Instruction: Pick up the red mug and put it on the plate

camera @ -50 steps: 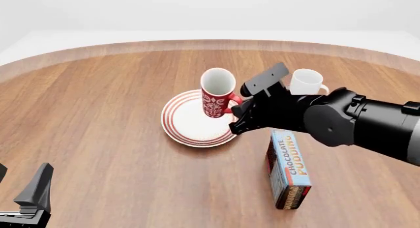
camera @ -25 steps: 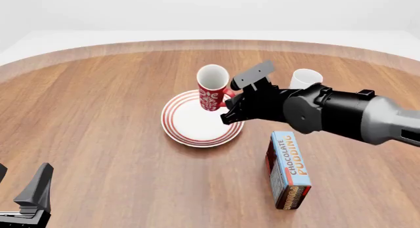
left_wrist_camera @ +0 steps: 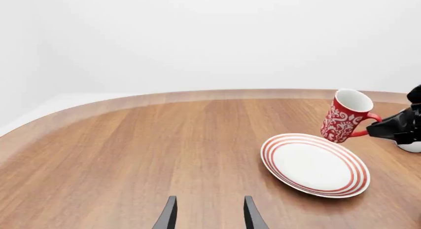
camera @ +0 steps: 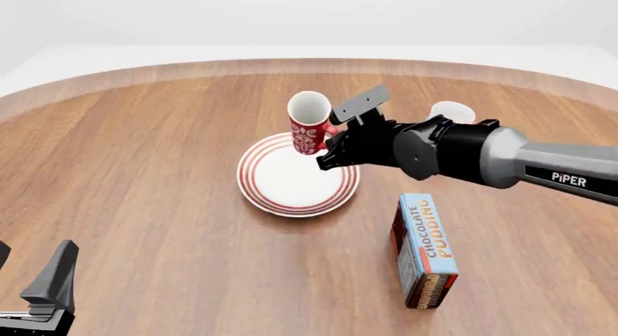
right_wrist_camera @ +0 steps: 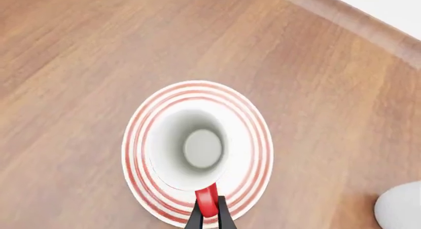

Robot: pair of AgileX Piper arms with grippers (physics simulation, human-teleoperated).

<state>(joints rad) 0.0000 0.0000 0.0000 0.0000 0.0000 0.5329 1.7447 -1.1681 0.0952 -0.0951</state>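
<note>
The red mug [camera: 308, 124], patterned in white, hangs in the air over the far part of the plate [camera: 280, 184], tilted a little. My right gripper [camera: 331, 142] is shut on its red handle [right_wrist_camera: 207, 202]. The right wrist view looks straight down into the mug's white inside [right_wrist_camera: 191, 147], with the plate's red rings [right_wrist_camera: 255, 152] around it. In the left wrist view the mug [left_wrist_camera: 345, 116] floats above the plate's [left_wrist_camera: 314, 165] far rim, apart from it, with the right gripper [left_wrist_camera: 376, 130] at the handle. My left gripper [left_wrist_camera: 209, 216] stands open and holds nothing, low at the near left [camera: 46, 292].
A plain white mug [camera: 451, 113] stands behind the right arm, also seen as the white mug [right_wrist_camera: 398, 207] in the right wrist view. A chocolate pudding box [camera: 425, 249] lies at the near right of the plate. The rectangular wooden table's edge [camera: 309, 64] runs straight along the back.
The right gripper has carried the red mug leftward and farther from me, over the plate's far part. The left arm has stayed still.
</note>
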